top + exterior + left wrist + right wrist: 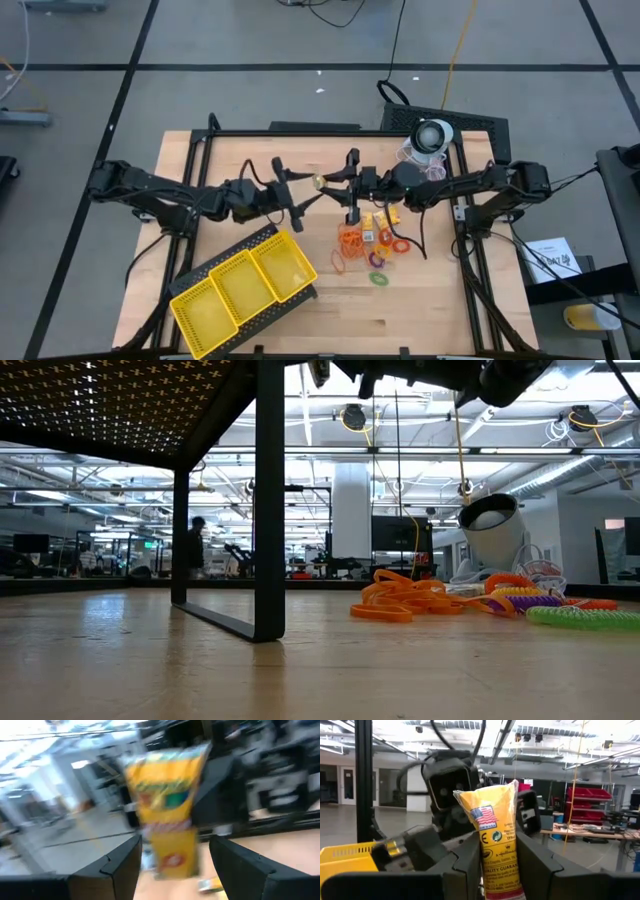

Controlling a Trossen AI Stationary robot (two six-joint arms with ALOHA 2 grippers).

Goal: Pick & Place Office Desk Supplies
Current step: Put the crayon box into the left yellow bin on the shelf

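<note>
The wooden table [430,310] is the biggest thing, pale and smooth. On its near left part sits a big yellow tray [243,288] with three boxes in it and walls full of little holes. Two dark arms reach in from the sides and meet over the middle of the table. The right gripper [497,845] is squeezed tight on a yellow packet [492,840], one finger pressed on each side. The packet is shiny and crinkly like plastic wrap. It has a small flag sticker, and lower down you can read "QUALITY GUARAN" before the words get cut off. The left gripper [172,855] points at the same packet from the other side, with its fingers spread apart and not touching it. So the packet hangs in the air between the two grippers. Below and a bit to the right, the little supplies [370,245] lie on the wood: thin orange rubber loops [395,600] in a heap, a purple ring [535,601] and a bumpy green ring [580,617].
</note>
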